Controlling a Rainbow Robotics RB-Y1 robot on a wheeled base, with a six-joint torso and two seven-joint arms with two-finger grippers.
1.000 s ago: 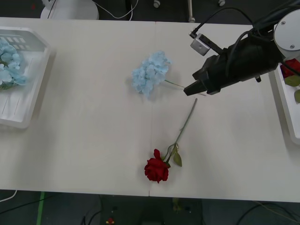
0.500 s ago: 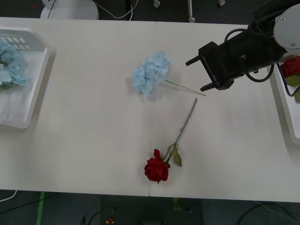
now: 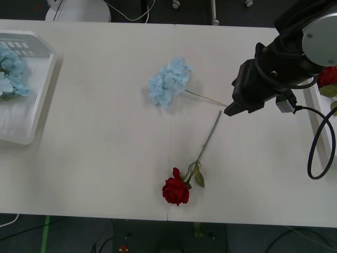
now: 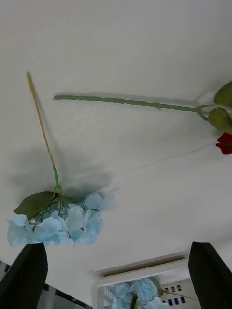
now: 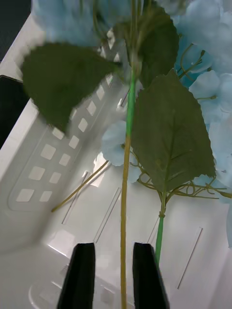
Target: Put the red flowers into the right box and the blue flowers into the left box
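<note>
A red flower (image 3: pixel 176 191) lies near the table's front edge, its stem (image 4: pixel 125 101) running up to the right. A blue flower (image 3: pixel 169 81) lies mid-table, its thin stem pointing right. My right gripper (image 3: pixel 230 109) hovers over the two stem ends, open, with the blue cluster (image 4: pixel 58 224) and the rose stem ahead of it. The left box (image 3: pixel 37 100) holds blue flowers (image 3: pixel 9 71). My left gripper (image 5: pixel 115 270) hangs over its slotted bottom (image 5: pixel 43 159), fingers a little apart, a stem (image 5: pixel 124 207) running loose between them. The right box (image 3: pixel 322 126) holds a red bloom (image 3: pixel 327 75).
A black cable (image 3: pixel 315 142) loops down from the right arm beside the right box. The table's front edge (image 3: pixel 168 215) runs just below the rose. Bare tabletop lies between the left box and the two flowers.
The right arm has turned at the wrist and brought its gripper slightly right, over the stem ends. Neither flower on the table has moved.
</note>
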